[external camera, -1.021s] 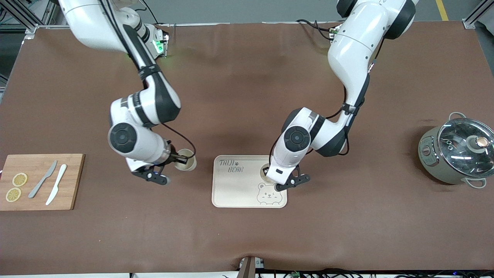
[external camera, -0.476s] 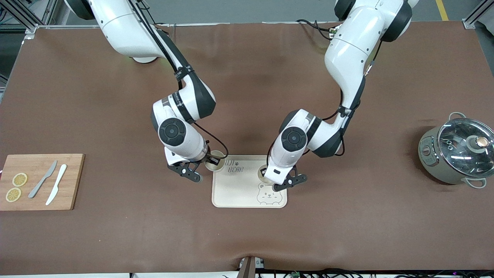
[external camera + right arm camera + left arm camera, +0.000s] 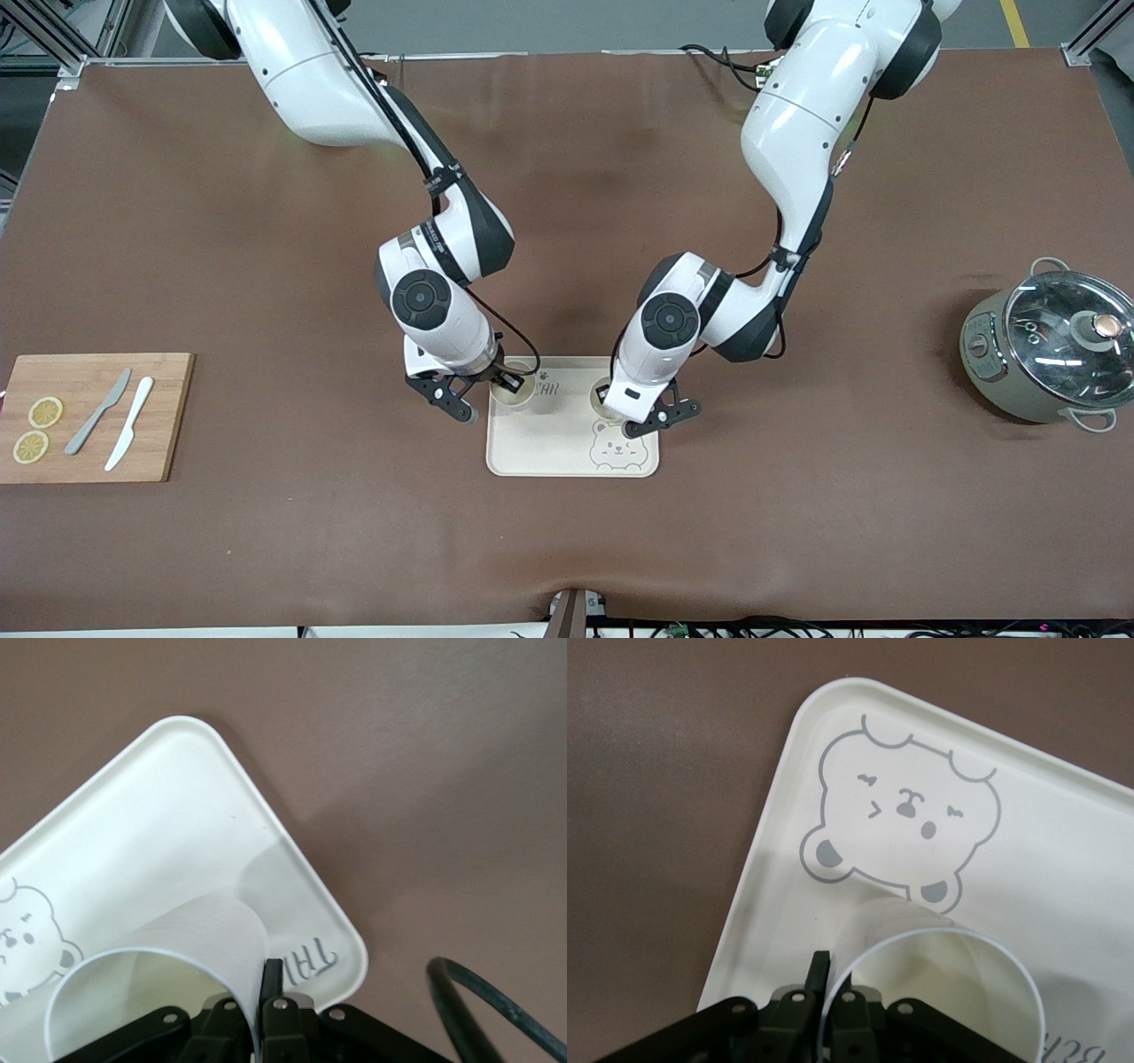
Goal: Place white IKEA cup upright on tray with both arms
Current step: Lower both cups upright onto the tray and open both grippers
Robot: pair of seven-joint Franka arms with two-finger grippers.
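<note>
Table (image 3: 266, 549): lying brown under everything, bearing a board (image 3: 168, 416) and a pot (image 3: 1050, 354) at its two ends.
Tray (image 3: 549, 447): sitting mid-table.
Right gripper (image 3: 507, 383): pinching a cup's (image 3: 168, 966) rim, holding it upright over the tray's corner.
Left gripper (image 3: 620, 406): pinching a second cup (image 3: 939, 983) upright just beside the bear (image 3: 904, 819).

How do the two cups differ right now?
The right tool's cup is over the tray corner toward the right arm's end, covering part of the lettering; the left tool's cup is by the bear drawing. Both are white, upright and pinched at the rim by a shut tool.
</note>
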